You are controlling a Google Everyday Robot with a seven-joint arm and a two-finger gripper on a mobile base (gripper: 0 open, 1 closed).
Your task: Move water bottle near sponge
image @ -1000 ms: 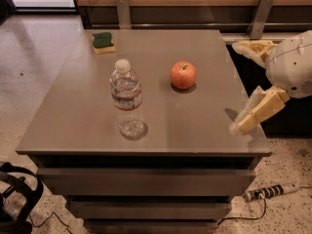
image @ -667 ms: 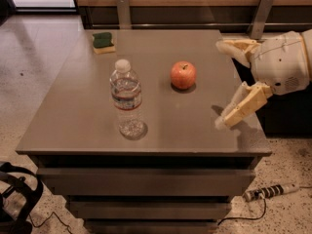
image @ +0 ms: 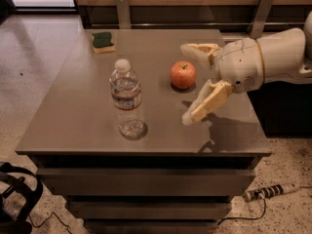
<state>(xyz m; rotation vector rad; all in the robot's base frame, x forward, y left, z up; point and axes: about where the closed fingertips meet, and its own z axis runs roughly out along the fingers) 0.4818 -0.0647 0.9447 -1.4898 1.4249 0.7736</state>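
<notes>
Claw (image: 185, 84) agape beside apple (image: 183, 74), water bottle (image: 127, 100) apart

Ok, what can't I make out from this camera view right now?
Gripper, jaws open beside the apple: single camera view, so its height above the table is unclear.
Arm: cut off by the right edge.
Water bottle label: print too small to read.
Black object on the floor: cut off at the bottom-left corner.
</notes>
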